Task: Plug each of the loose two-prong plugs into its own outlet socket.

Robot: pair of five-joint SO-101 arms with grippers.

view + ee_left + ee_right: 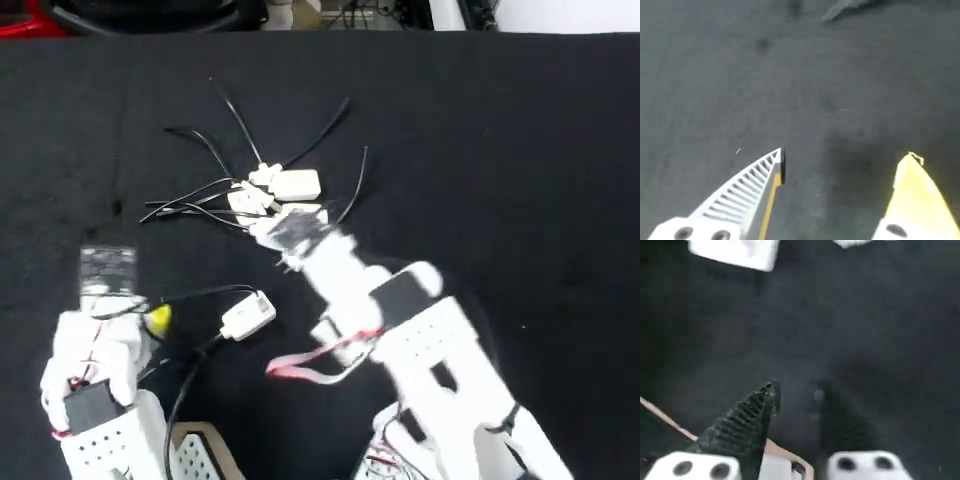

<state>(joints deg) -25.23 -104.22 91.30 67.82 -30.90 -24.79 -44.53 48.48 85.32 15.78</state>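
In the high view, the heap of white plugs and sockets [283, 193] lies mid-table on the black cloth [520, 150], its black leads splayed outward. The right gripper's fingers are over bare cloth, well short of the heap on the arms' side. A lone white socket [248, 315] lies well apart from the heap, on the arms' side, and the left arm [95, 375] stands beyond it from the heap.

The step in hand looks like picking up the lone socket with the left gripper. To do it well, close across its flat sides, not on a lead. Lift slowly, since its lead could drag on it. Keep the slots pointing free so they can be lined up with a plug's prongs, which the other arm would likely need to steady.

In the left wrist view, the left gripper [845, 160] is released. Its white ribbed finger and yellow finger stand wide apart over bare cloth, away from the heap, with nothing between them.

In the right wrist view, the right gripper's dark fingers are parted a little and empty. The lone white socket lies just ahead, with a second white piece [860, 242] beside it. I cannot tell whether the second is a plug or a socket.

No brand, label or writing can be read anywhere.
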